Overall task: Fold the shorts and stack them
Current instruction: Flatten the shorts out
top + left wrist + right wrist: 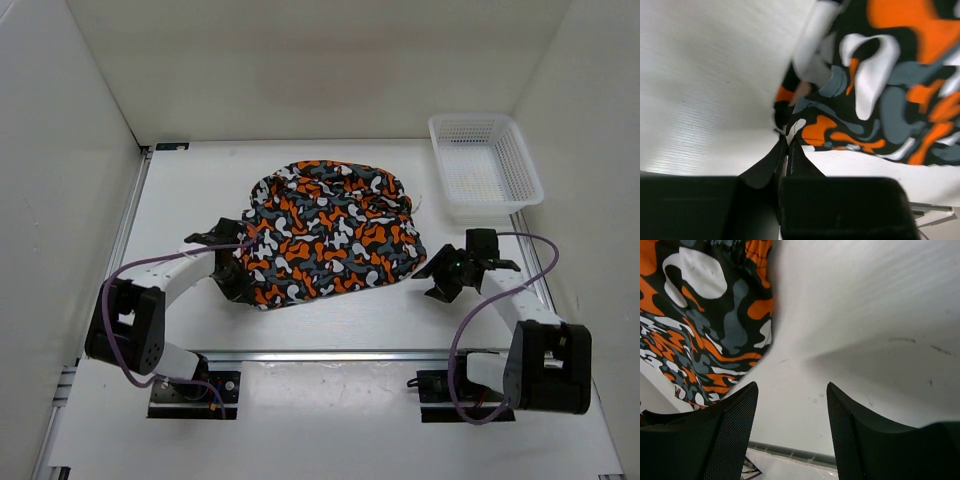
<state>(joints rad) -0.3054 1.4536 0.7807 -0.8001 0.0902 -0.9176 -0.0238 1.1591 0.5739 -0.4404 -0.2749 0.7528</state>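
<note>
Soft camouflage shorts [325, 232] in orange, black, grey and white lie spread left of the white plastic mesh basket [487, 165]; left gripper [786, 142] clamps their edge farthest from it, right gripper [792, 390] stands apart just below the basket

- The shorts [325, 230] are soft fabric with a blotchy print of orange, black, grey and white.
- They lie as one rumpled, loosely bunched piece, wider than deep, with rounded sides and creases across the top.
- A puckered, gathered edge runs along the far side.
- They sit about the middle of the table [190, 195], the near edge slanting down towards the near left corner.
</note>
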